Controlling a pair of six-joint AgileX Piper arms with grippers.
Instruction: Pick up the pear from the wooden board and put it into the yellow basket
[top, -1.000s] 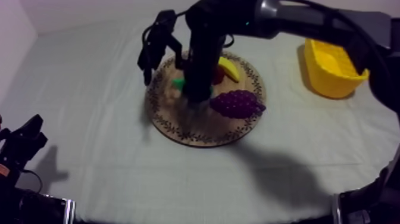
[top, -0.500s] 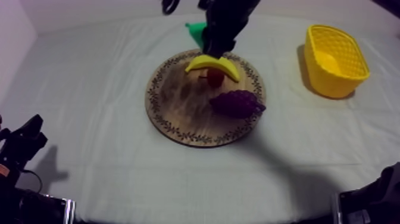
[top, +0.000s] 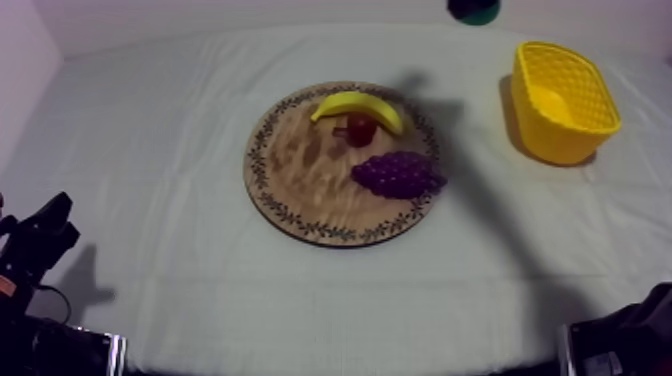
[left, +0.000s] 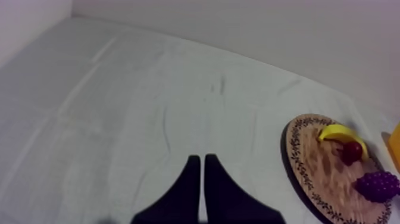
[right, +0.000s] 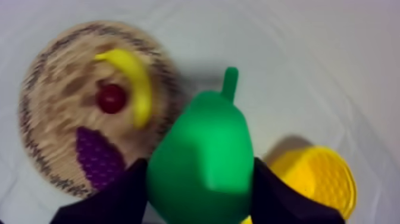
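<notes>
Jaws of the right gripper are clamping the green pear from both sides, spread wide by its fat lower body, with the stem pointing away from the gripper. Pear is hanging in the air, touching nothing but the jaws. Beneath it the cloth is showing, in the gap between the board and the yellow basket. So pear is sitting off the board and not yet in the basket. From the top camera, a dark shape with a sliver of green is poking in at the far edge of the table, beyond the board and toward the basket side; cannot tell for sure that this is the gripper with the pear. Jaws of the left gripper are lying pressed together as a narrow wedge, gripping nothing, hovering over bare cloth well apart from the board. In the top view it is resting low at the near left corner. Board is lying near the middle of the table, carrying three fruits. Banana is curving along the far rim. Small red fruit is sitting just beside it, touching or nearly so. Grapes are lying nearer the camera, toward the basket-side rim. Basket is standing upright at the right side of the table, well apart from the board.
</notes>
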